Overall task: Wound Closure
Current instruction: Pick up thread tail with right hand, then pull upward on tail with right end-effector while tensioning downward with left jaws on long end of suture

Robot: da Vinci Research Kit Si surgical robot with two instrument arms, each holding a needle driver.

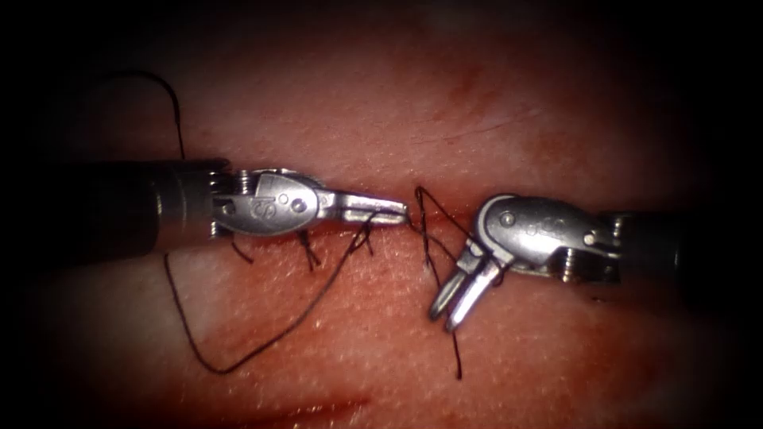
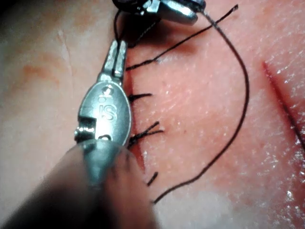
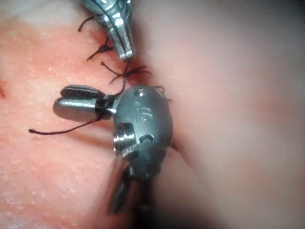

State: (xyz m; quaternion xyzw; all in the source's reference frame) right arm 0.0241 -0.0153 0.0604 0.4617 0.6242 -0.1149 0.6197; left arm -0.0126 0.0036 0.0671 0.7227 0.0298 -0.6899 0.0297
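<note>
Tissue (image 1: 509, 111) lies under both tools, the cut (image 1: 350, 226) running left to right between them. Left tool (image 1: 393, 210) comes in level along the cut, jaws pressed together on the thread (image 1: 262, 345) at their tips, just where the strand leaves the wound line. Right tool (image 1: 449, 310) is bent down at its wrist, jaws slightly parted and pointing to the near side of the cut; the right wrist view shows thread crossing at the root of those jaws (image 3: 76, 100), wound about them rather than pinched, so I judge it holds nothing. A curved needle can be made out at the upper left, above the left tool's shaft.

Count: two tools; one long working strand, looping wide over the near tissue; one free tail (image 1: 458, 369) hanging below the right tool; along the cut, about four short cut thread ends (image 2: 143, 136) in the left wrist view, though the farthest is hard to separate from the working strand. Red fluid (image 1: 318, 409) smears the near edge.

Risks, as judged: the left tool's hold is at the very tips, so a sideways tug could slip the thread free. Turns around the right jaws could slide off. Slack in the wide loop might snag on the cut ends. Hard pulling could tear thread through soft tissue.
</note>
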